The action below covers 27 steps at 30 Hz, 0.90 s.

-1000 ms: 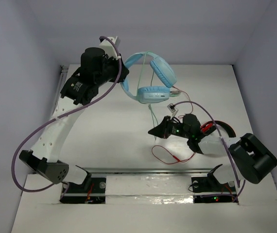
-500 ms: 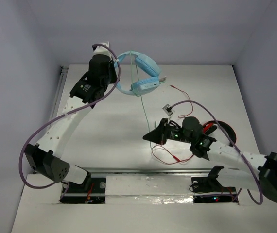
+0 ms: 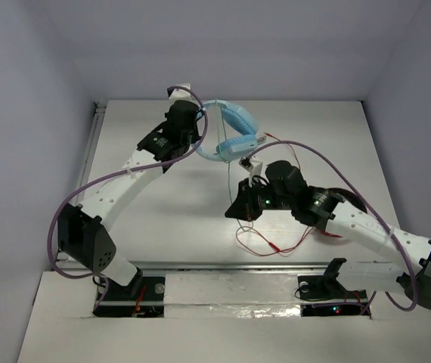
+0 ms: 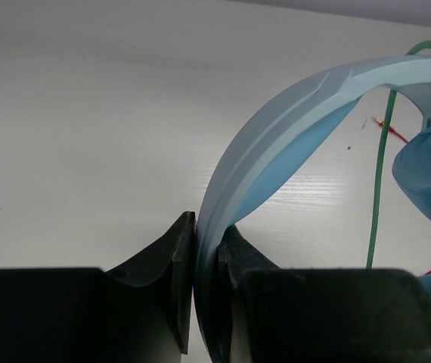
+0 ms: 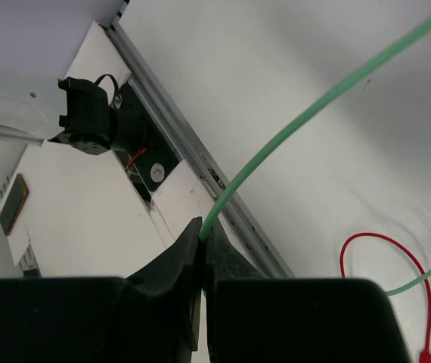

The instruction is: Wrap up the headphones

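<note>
left gripper (image 4: 204,227): headphones (image 4: 276,121); right gripper (image 5: 203,231): cable (image 5: 314,106)

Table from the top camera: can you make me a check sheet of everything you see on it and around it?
Surface: white table, no spills seen.
Job's things: light blue headphones, held by the headband.
Clutter: red cable looped on the table near the right arm.
Grippers: left gripper shut on the headband; right gripper shut on the mint-green cable.
Cables: mint-green cable runs from the headphones down to the right gripper; purple cables run along both arms.
Surroundings: pale walls on three sides; metal rail by the arm bases.
</note>
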Motion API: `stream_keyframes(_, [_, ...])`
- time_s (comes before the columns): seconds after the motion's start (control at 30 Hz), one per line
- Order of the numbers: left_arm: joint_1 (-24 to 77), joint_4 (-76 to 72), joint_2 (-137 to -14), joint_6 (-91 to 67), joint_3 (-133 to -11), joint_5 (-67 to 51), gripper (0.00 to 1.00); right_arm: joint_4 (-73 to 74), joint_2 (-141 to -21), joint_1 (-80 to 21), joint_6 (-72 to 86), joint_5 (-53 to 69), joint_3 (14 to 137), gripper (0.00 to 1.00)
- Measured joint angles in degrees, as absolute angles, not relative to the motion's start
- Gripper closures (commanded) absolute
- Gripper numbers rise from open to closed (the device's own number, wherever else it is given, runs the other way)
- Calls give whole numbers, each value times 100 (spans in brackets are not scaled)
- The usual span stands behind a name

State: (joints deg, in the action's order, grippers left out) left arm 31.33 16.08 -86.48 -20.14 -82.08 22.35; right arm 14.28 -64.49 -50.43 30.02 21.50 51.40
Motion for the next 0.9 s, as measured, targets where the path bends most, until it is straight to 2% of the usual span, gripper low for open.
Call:
stream_keyframes(0.27, [3612, 1673, -8715, -1872, -7771, 2624, 100, 2700, -6866, -5148, 2440, 1920, 6368, 100])
stream_keyframes(0.53, [3854, 1809, -8600, -1835, -7284, 2196, 100, 3002, -7655, -5179, 2283, 2062, 6493, 100])
stream_keyframes(0.9, [3861, 2062, -8121, -1671, -6995, 1925, 100, 3642, -7286, -5227, 2060, 1693, 7028, 100])
